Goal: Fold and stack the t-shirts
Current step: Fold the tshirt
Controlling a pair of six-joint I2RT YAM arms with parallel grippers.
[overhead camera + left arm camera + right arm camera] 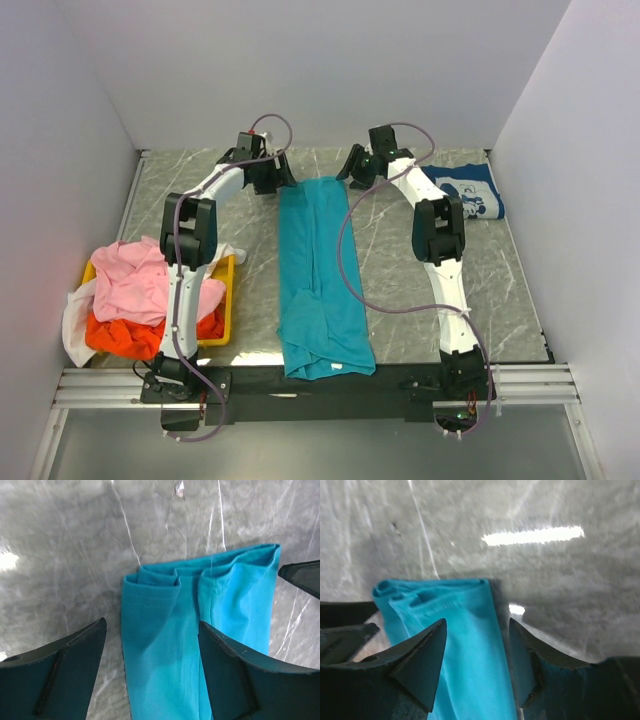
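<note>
At the near left a yellow tray (229, 300) holds a loose heap of tees: an orange t-shirt (125, 338) at the bottom, a pink t-shirt (140, 280) piled on top, and a white t-shirt (75, 322) spilling over the tray's left side. Down the middle of the marble table (400, 255) lies the teal t-shirt (318, 280), folded lengthwise into a long strip. Its rumpled near end reaches the table's near edge and its other end lies far up the table.

Both grippers hang over that far end. The left gripper (272, 178) is at the far left corner with its fingers spread wide. The folded corner rests on the table between them, not pinched. The right gripper (355, 168) is at the far right corner with its fingers parted too. The strip's right edge lies flat under the gap and nothing is gripped.

At the far right, well apart from the strip, a navy t-shirt (475, 190) with white print lies flat beside the right arm
</note>
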